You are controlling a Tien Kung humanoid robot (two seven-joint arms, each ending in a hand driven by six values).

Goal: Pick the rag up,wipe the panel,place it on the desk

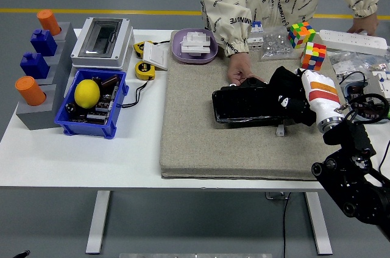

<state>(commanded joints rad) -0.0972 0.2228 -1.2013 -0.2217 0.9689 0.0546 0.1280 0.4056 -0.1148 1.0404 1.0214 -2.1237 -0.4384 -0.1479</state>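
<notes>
Black rag (285, 91) bunched under the curled fingers of the right hand (298, 100) presses on the right end of the dark panel (250, 105), which a person's hand (242, 74) steadies on the grey mat (195, 136) so wiping cannot shift it.

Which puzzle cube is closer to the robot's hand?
The nearer cube, right beside the robot's right hand; the other cube sits farther back.

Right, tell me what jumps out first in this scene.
The right robot hand presses a black rag onto the black panel mid-mat, while a person's hand steadies the panel's far edge. At left, a yellow lemon sits bright in the blue bin.
</notes>
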